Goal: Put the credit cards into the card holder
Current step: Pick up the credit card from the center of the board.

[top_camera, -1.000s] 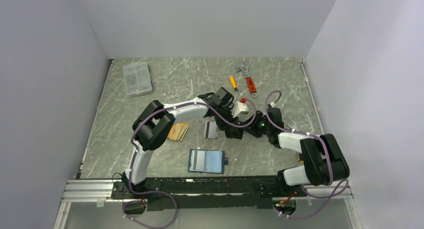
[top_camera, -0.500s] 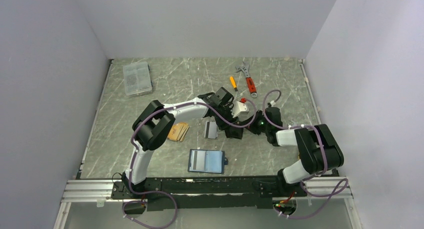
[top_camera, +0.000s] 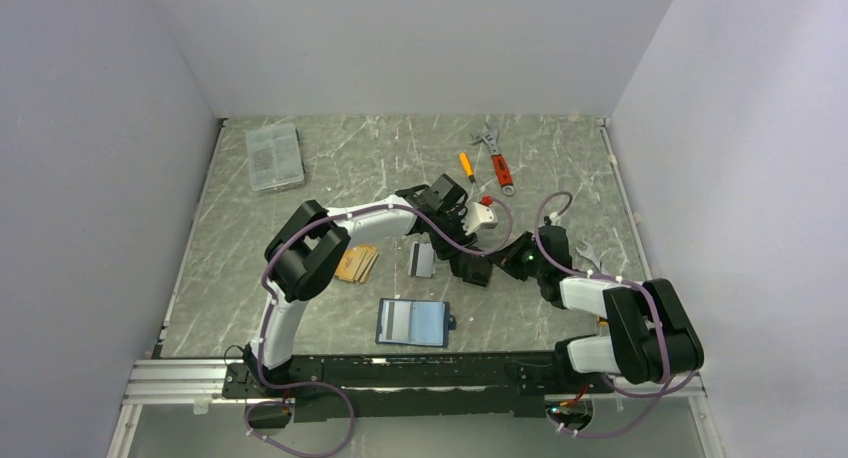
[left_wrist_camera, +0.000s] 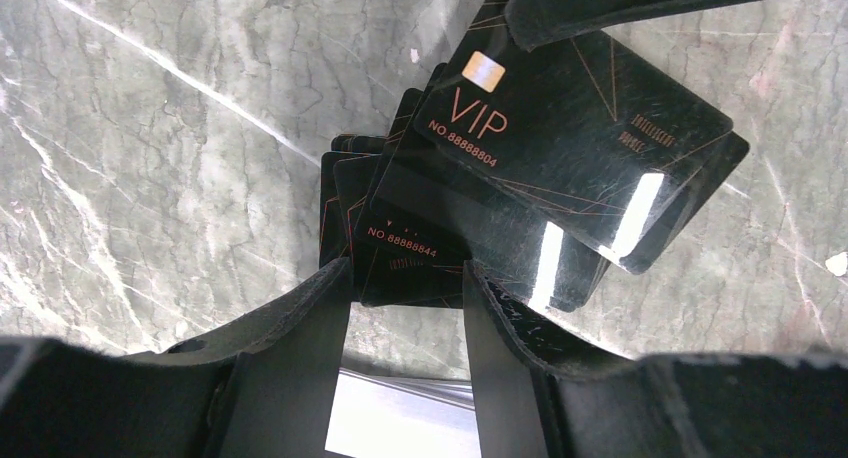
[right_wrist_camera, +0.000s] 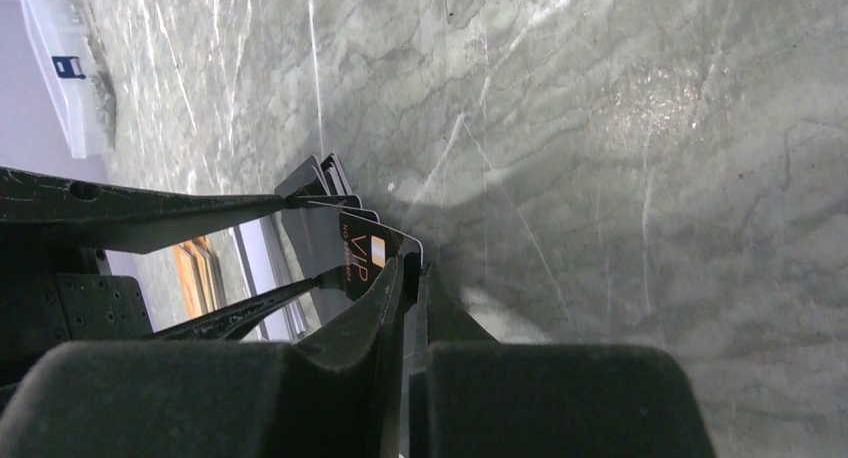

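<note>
Here, the left gripper [left_wrist_camera: 405, 278], jaws half apart, straddles a fanned stack of glossy black credit cards [left_wrist_camera: 420, 233] on the marble table [top_camera: 560, 168]. The right gripper [right_wrist_camera: 412, 268] is pinched closed on the top black VIP card [left_wrist_camera: 570, 138]. The navy folding card holder [top_camera: 412, 322] lies open nearby.

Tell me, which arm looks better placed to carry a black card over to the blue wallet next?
Probably the right. Its hand is already pinched shut on the top black VIP card. The left hand only straddles the fanned stack of black cards, fingers apart. The card holder lies open nearby.
</note>
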Robot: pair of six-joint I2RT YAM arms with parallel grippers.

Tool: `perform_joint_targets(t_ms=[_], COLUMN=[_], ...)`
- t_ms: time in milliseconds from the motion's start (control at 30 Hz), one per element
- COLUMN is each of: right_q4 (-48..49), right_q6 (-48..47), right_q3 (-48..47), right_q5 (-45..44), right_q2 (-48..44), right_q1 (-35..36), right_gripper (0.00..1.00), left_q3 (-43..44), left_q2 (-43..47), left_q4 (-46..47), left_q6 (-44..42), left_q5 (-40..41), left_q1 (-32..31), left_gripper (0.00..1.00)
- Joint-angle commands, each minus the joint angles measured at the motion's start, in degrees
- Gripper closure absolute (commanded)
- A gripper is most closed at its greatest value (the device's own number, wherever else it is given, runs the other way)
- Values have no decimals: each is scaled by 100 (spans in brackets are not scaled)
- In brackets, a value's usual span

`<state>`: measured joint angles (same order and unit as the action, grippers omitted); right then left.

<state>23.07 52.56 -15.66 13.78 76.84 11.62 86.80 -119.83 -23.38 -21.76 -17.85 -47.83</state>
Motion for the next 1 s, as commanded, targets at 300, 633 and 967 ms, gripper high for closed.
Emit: perform_joint_targets(t_ms=[300,633,967], right_q4=[-779,391,982], right_q6=[-356,-539,-924], right_q3=[-252,-462,-712], right_q5=[16,686,789], right_q2=[-197,102,145], right_q1=[7,209,370], right_gripper=[99,100,100], left_q3=[241,569,941], left_q2=[140,196,-32], left_q4=[-376,-469,-1017], left_q6=[79,-257,-1492], left_q5=[-209,-1737,-2082], left_q1=[99,369,494], left_gripper=[44,11,1])
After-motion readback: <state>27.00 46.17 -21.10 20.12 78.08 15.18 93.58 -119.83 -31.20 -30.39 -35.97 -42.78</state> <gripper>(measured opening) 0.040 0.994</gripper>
